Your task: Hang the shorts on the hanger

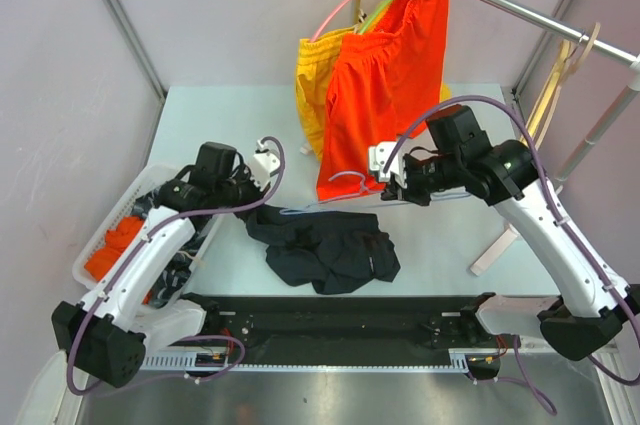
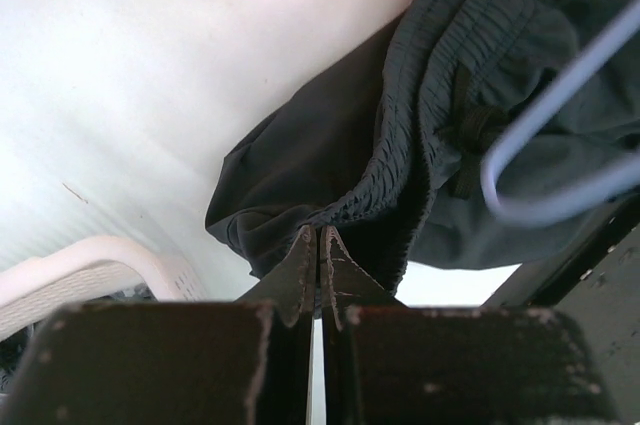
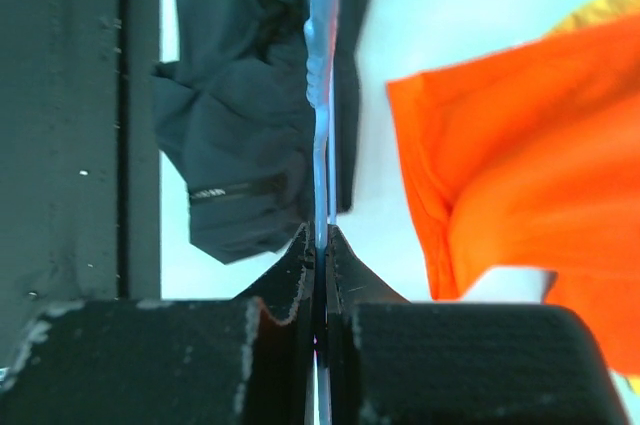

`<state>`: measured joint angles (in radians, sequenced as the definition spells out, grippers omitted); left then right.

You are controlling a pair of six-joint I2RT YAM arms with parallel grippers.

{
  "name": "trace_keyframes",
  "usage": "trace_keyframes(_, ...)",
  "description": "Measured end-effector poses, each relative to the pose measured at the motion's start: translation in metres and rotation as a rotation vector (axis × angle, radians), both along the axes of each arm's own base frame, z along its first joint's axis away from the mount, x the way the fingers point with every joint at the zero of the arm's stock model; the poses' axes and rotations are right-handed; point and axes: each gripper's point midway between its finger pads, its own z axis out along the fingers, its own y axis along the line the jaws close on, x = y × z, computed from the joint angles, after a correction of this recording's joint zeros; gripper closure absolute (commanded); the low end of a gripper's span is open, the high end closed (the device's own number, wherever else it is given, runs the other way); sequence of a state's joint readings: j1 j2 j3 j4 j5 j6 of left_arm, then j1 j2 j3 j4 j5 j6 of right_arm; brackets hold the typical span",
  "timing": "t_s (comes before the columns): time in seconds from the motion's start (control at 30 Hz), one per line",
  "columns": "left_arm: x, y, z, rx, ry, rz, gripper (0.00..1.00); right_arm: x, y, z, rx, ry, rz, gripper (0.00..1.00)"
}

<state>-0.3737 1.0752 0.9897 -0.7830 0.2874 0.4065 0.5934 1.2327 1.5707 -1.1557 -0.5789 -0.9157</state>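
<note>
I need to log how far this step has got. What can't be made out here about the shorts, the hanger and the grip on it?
1. Left wrist view: the hanger runs off the right edge, so whether it passes inside the shorts is unclear.
2. Right wrist view: the wire at the right tool is blurred, so which part of the hanger is pinched is unclear.
3. Top view: the left arm covers much of the basket.

Left gripper (image 2: 318, 241) and right gripper (image 3: 322, 241) both seemingly pinched shut.
</note>
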Motion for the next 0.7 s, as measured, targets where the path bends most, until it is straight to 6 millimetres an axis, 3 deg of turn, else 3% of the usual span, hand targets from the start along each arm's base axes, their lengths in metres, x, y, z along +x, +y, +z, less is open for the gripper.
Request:
trace_keyframes(0.2,0.002,-0.007,0.013,-0.045,-0.013,-0.011,1.0,-0.008,0.019,-0.008,-0.003,0.032,0.05,1.0)
trace_keyframes(0.5,-0.003,-0.01,0.018,-0.068,-0.003,-0.021,1.0,0.022,0.053,-0.032,-0.019,0.043,0.03,1.0)
trace_keyframes(0.7,-0.002,-0.014,0.031,-0.102,-0.013,-0.015,1.0,0.022,0.067,-0.044,-0.011,0.071,0.02,1.0)
